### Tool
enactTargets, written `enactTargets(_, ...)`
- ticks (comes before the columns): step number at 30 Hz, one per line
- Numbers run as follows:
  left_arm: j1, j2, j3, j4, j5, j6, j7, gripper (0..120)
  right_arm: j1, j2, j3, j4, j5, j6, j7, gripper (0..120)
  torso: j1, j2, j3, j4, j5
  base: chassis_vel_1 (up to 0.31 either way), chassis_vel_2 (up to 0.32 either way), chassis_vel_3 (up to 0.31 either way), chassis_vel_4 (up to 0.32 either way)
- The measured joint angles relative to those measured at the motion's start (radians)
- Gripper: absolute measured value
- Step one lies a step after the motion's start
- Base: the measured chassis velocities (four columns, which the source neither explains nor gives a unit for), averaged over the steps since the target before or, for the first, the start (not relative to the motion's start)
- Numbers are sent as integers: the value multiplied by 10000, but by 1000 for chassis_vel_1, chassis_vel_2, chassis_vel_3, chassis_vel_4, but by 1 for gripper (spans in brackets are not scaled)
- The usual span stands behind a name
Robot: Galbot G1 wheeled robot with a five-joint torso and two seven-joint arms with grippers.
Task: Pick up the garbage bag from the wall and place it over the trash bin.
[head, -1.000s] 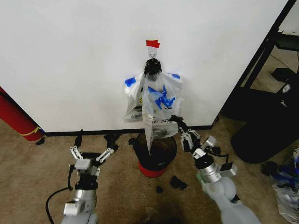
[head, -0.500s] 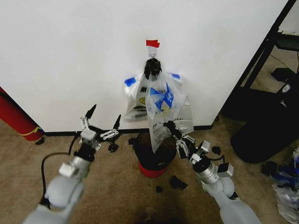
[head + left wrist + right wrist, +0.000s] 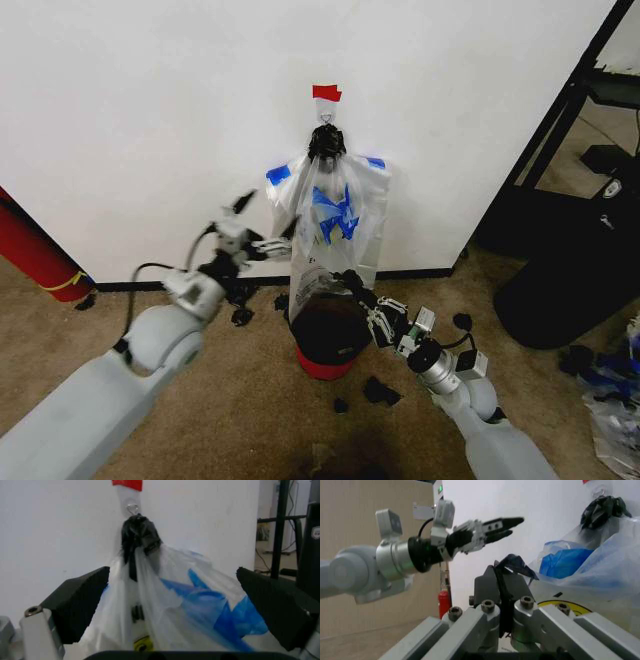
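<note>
So we're facing the wall (image 3: 150, 110), big and white with a black baseboard, and the bags hang from a small hook (image 3: 326, 118) under a red tape strip (image 3: 326, 93), straight ahead at the far side. Below that, on the carpet against the wall, sits the trash bin (image 3: 328, 352), red body, dark inside. The garbage bag (image 3: 330, 235) hangs long axis vertical from the black knot (image 3: 326, 144) down to the bin's mouth, and its lower end looks pulled out toward us. Our right gripper (image 3: 365, 300) is low, just right of the bin, and it's clamped shut on that lower edge of the bag; in the right wrist view the two fingers (image 3: 487, 588) are pressed together with a bit of blue-edged plastic sticking out. Our left gripper (image 3: 270, 241) is up at mid-bag height, just left of the bag, jaws spread wide and empty. From the left wrist view the bag (image 3: 190, 618) sits right between its fingers (image 3: 80, 603), so the left arm is the nearer one to the upper part, with the bag lying to its right, toward the wall.
</note>
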Motion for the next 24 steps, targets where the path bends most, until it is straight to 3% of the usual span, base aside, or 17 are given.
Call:
enactTargets(5, -996, 24, 850, -183, -153, 773, -493, 100, -5, 68, 12, -31, -43, 39, 18, 0, -2, 0, -1, 0, 0, 0, 0, 0, 0)
enactTargets(10, -1914, 115, 2142, -842, 317, 2803, -1926, 98, -82, 185, 124, -13, -311, 268, 31, 0, -2, 0, -1, -1, 3, 0, 0, 0, 0)
enactTargets(11, -1914, 115, 2142, -842, 317, 2803, -1926, 98, -82, 185, 124, -13, -311, 268, 31, 0, -2, 0, -1, -1, 3, 0, 0, 0, 0)
enactTargets(16, -2367, 91, 3266, -1491, 452, 4646, -2951, 97, -139, 278, 125, 148, -605, 436, 14, 0, -2, 0, -2, 0, 1, 0, 0, 0, 0)
enactTargets(24, -3062, -1, 3894, -1197, 605, 5361, -3412, 97, -263, 354, 83, 439, -783, 479, -35, 0, -2, 0, -2, 1, 1, 0, 0, 0, 0)
